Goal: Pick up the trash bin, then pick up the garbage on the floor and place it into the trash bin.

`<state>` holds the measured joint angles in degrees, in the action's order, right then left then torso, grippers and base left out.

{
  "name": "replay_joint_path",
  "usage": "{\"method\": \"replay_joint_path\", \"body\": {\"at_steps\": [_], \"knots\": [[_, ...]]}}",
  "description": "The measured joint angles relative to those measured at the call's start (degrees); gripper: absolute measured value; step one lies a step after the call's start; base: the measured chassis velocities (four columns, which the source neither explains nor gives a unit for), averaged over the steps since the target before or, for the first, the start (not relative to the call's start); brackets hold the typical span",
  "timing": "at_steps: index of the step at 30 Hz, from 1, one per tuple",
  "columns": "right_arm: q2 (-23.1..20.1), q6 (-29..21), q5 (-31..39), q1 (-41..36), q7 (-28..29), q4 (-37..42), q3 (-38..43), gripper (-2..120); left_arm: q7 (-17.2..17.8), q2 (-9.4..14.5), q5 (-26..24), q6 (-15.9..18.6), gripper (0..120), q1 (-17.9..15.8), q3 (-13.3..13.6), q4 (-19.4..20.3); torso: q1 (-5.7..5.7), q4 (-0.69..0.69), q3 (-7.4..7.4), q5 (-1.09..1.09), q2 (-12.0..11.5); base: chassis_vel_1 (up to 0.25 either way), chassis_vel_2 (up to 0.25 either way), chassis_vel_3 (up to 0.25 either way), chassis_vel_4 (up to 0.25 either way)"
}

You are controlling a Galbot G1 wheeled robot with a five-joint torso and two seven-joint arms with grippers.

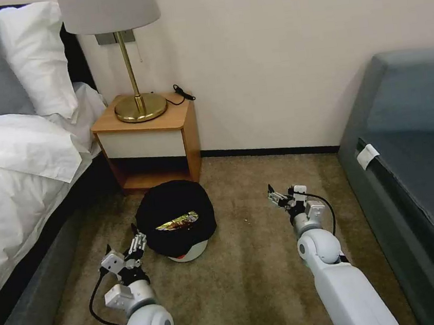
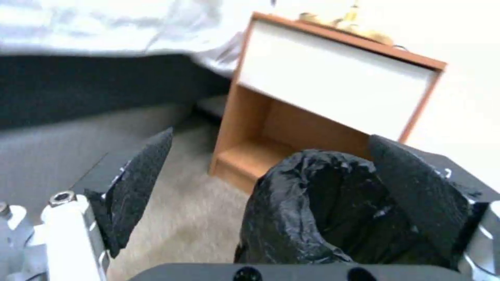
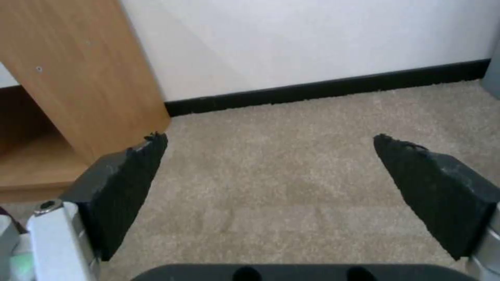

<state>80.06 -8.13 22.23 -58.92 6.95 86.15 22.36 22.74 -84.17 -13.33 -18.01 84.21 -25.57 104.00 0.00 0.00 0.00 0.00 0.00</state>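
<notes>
Now left pincer (image 1: 138,241) gaping wide, empty, trash bin (image 1: 178,223) just ahead, rim edge between fingers toward inner finger (snack wrapper inside). Right pincer (image 1: 283,197) open, empty, well apart; left nearer.

The trash bin (image 1: 179,223) stands on the carpet (image 1: 250,278) just in front of the nightstand (image 1: 150,138), with a wrapper (image 1: 177,221) inside it. A lamp (image 1: 123,53) sits on the nightstand. The bed (image 1: 16,168) lies to the left, the sofa (image 1: 413,162) to the right.
</notes>
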Motion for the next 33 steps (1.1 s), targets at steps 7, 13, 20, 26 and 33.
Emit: {"method": "replay_joint_path", "body": {"at_steps": [7, 13, 20, 26, 33], "knots": [[-0.08, 0.73, 0.15, -1.18, 0.14, 1.35, 0.47, 100, -2.91, 0.44, 8.39, -1.41, 100, 1.66, 0.0, 0.05, 0.0, 0.0, 0.0, 0.0, 0.0, 0.0, 0.0, 0.0, 0.0], [0.0, 1.41, 0.46, -2.01, 0.88, 2.55, 0.62, 100, -4.42, 0.51, 10.19, -1.85, 100, 2.29, 0.41, 0.94, 0.0, 0.0, 0.0, 0.0, 0.0, 0.0, 0.0, 0.0, 0.0], [0.39, 2.28, 0.24, -2.76, 1.28, 3.61, 0.86, 100, -5.38, 0.68, 12.88, -1.67, 100, 2.4, 0.88, 1.79, 0.0, 0.0, 0.0, 0.0, 0.0, 0.0, 0.0, 0.0, 0.0], [0.72, 2.92, 0.11, -3.35, 1.44, 4.17, 0.99, 100, -6.19, 0.57, 13.87, -1.5, 100, 2.18, 1.63, 2.59, 0.0, 0.0, 0.0, 0.0, 0.0, 0.0, 0.0, 0.0, 0.0], [1.57, 4.18, 0.1, -4.02, 1.45, 4.34, 1.28, 100, -9.64, 0.29, 15.61, -1.58, 100, 2.51, 2.38, 3.8, 0.0, 0.0, 0.0, 0.0, 0.0, 0.0, 0.0, 0.0, 0.0]]}}
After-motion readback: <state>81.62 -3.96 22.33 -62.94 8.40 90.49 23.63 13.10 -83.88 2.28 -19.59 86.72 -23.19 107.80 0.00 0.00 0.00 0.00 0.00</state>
